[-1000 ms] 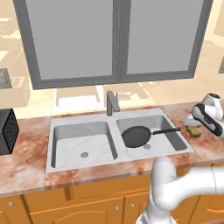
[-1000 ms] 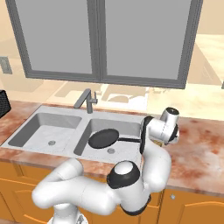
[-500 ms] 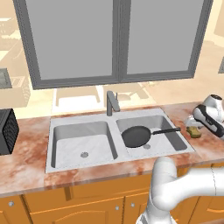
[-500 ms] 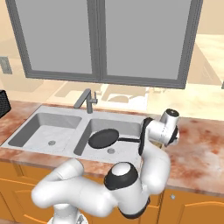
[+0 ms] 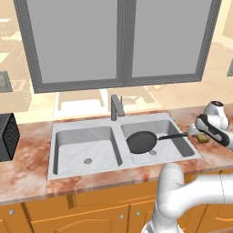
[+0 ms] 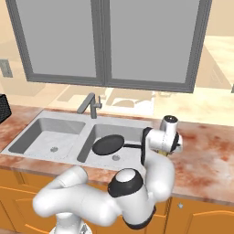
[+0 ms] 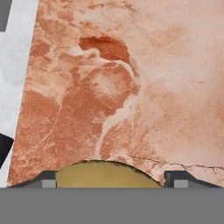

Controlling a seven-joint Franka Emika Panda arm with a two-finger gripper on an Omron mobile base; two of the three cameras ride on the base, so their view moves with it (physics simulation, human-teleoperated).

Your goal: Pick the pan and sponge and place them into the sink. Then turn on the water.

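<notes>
- Black and shallow, the pan [image 5: 141,141] lies in the right basin of the light-grey sink [image 5: 82,134], its thin handle reaching right over the rim.
- Yellow-olive, the sponge [image 7: 105,174] sits on the reddish marbled table [image 7: 131,87] just right of the sink, directly under the hand.
- The gripper [image 7: 111,180] hangs low over the sponge, jaws spread wide with one dark finger on each side of it; whether they press on it cannot be told.
- A grey faucet [image 5: 116,107] stands behind the divider between the basins.
</notes>
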